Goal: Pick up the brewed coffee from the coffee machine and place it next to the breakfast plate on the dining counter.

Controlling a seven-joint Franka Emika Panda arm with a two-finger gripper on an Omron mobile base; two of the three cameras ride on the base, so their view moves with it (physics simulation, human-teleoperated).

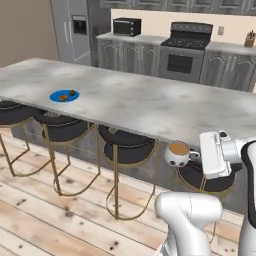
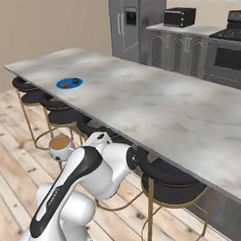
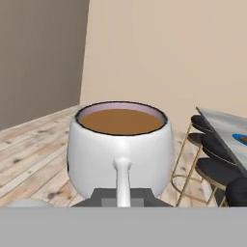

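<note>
The brewed coffee, a white mug [image 1: 177,154] of light brown liquid, hangs in the air in front of the dining counter [image 1: 150,105], below its near edge and above the stools. My gripper [image 1: 196,155] is shut on the mug's handle, which points back at the hand. The hand view looks over the handle [image 3: 122,176] into the full mug [image 3: 120,142]. The blue breakfast plate [image 1: 64,95] with two brown pieces lies far to the left on the counter, well apart from the mug [image 2: 60,145]. The coffee machine is out of view.
Black gold-legged stools [image 1: 127,145] stand in a row under the counter's near edge, right below and beside the mug. Behind the counter are grey cabinets with a toaster oven [image 1: 126,26], a stove [image 1: 187,42] and a fridge [image 1: 75,30]. Wooden floor [image 1: 45,220] lies to the left.
</note>
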